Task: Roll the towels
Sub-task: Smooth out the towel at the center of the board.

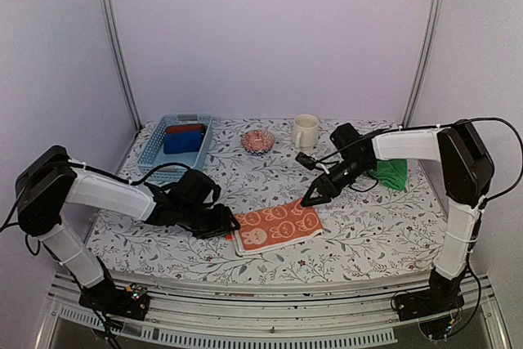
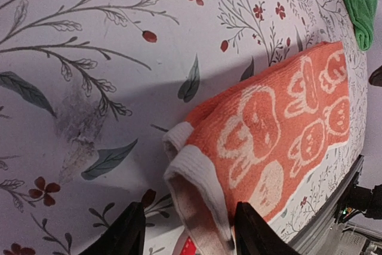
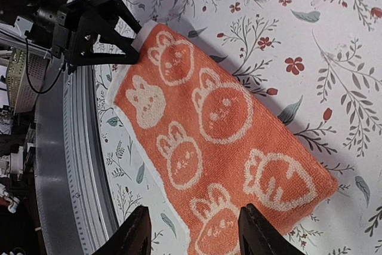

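An orange towel (image 1: 276,226) with white rabbit prints lies flat and folded at the front middle of the table. My left gripper (image 1: 229,225) is open at its left end. In the left wrist view the towel (image 2: 268,129) has its pale doubled edge (image 2: 197,189) between my open left gripper's (image 2: 188,234) fingers. My right gripper (image 1: 313,198) is open just above the towel's far right corner. In the right wrist view it (image 3: 194,231) hovers over the towel (image 3: 215,141). A green towel (image 1: 391,173) lies crumpled at the right, also seen in the left wrist view (image 2: 358,4).
A blue basket (image 1: 155,149) at the back left holds a blue and a dark red cloth roll. A small patterned bowl (image 1: 257,140) and a cream mug (image 1: 305,131) stand at the back middle. The table's metal front rail (image 3: 65,165) runs close to the towel.
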Action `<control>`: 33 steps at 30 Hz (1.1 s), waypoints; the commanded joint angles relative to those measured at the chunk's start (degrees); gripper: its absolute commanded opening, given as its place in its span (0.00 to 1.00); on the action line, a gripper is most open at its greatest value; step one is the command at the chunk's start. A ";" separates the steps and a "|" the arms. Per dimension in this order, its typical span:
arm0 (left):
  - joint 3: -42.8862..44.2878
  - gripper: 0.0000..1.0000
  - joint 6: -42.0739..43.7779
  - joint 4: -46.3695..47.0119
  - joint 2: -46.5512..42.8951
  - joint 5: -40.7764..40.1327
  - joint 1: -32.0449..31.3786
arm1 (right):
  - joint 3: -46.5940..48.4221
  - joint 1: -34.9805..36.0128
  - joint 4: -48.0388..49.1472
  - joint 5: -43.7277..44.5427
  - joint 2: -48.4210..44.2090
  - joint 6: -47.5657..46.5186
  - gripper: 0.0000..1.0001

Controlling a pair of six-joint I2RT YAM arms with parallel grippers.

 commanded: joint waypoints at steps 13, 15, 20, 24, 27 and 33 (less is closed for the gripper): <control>2.64 0.37 1.07 -1.15 0.72 0.52 0.53 | 2.20 0.67 -4.31 9.18 8.98 1.12 0.41; 2.90 0.36 1.28 -1.15 0.93 0.51 0.45 | 1.98 0.67 -4.91 14.68 8.79 2.44 0.40; 3.37 0.35 2.06 -1.54 1.22 0.17 0.48 | 0.49 0.70 -6.14 20.53 6.61 2.79 0.37; 3.56 0.34 2.36 -1.99 1.16 0.09 0.45 | -1.66 0.67 -6.24 11.74 1.28 -0.92 0.35; 3.22 0.34 2.35 -2.03 0.75 -0.17 0.48 | -3.57 0.77 -5.96 8.32 -2.18 -1.96 0.34; 3.63 0.34 2.83 -2.05 1.37 0.07 0.46 | -7.18 0.76 -7.11 10.30 -2.83 -3.93 0.24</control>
